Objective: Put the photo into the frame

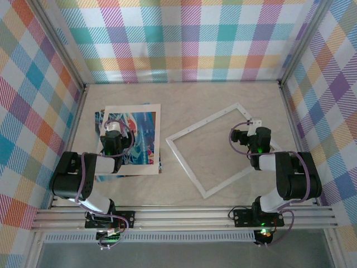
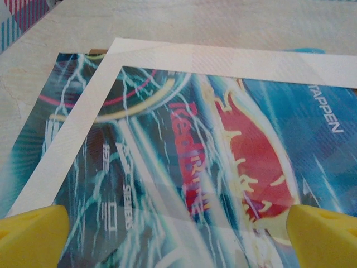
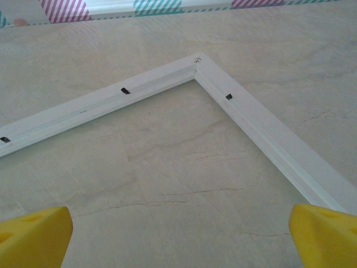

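The left tool [image 2: 178, 234], jaws wide and empty, hovers directly over the photo [image 2: 234, 139], which lies beneath a cream mat [image 2: 223, 58] on the tabletop [image 1: 184, 92]. The right tool [image 3: 178, 234], equally wide and empty, hangs above the frame [image 3: 251, 111], probably poised to steady it.
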You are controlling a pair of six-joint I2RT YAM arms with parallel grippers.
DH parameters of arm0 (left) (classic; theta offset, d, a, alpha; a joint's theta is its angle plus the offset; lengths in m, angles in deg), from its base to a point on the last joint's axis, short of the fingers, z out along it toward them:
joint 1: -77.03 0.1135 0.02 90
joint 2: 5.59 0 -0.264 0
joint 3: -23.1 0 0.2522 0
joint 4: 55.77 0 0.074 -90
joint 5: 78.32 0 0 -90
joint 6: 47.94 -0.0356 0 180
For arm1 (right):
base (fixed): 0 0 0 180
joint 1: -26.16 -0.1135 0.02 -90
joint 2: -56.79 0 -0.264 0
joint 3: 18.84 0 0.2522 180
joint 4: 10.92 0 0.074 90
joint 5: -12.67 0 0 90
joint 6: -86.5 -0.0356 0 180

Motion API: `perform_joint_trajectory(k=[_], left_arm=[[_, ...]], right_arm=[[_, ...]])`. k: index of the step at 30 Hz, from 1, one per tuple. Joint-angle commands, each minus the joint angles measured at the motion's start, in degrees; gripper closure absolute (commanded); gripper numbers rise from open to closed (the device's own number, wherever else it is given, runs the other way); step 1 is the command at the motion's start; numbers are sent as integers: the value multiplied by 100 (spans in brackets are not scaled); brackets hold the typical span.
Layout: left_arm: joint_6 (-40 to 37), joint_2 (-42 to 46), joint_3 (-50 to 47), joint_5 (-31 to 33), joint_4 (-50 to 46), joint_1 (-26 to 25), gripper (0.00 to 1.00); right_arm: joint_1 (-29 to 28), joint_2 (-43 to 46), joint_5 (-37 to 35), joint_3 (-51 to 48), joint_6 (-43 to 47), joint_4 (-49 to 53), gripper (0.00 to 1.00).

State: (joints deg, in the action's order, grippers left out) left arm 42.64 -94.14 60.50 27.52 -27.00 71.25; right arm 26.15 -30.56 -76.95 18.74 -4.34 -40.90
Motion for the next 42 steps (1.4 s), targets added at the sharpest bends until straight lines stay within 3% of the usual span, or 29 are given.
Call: perform_joint_trajectory(k=[1,4,8,12,15,18,20,26,31,36,42], left_arm=[[12,580,444,264,-856,-40,0],[40,1051,731,495,-1554,-147,0],[853,1391,1360,456,-2384,-247,0],[1328,1127,2360,288,-3458,-641,0],[1631,826,2840,-83,-3736,-975,0],[2342,415,2997,-672,-3519,-1225,0],[2607,121,3053,-949,-3302,-1509,0],[2648,-327,3204,-835,-3375,-2283,0],[2734,-526,3171,-1292,-3443,-2313,0],[2672,-601,3191,-1530,-3578,-2313,0],[2597,-525,3241,-1357,-3705,-2313,0]], right_arm=[[-4,547,-289,527,-117,1142,1],[-8,922,-961,1167,-558,2546,1],[-7,1244,-1372,2123,-1752,4882,1],[0,1309,-1273,2708,-2802,6914,1],[0,1540,-955,2545,-3201,7563,1],[0,1854,-1073,2268,-3526,8174,1],[-3,2054,-1069,2117,-3720,8514,2],[-62,2575,-276,1730,-4664,9244,18],[-145,2809,-430,1432,-5152,9264,24],[-146,2034,-408,1548,-5037,8687,31],[-142,1477,-596,1602,-5154,8310,38]])
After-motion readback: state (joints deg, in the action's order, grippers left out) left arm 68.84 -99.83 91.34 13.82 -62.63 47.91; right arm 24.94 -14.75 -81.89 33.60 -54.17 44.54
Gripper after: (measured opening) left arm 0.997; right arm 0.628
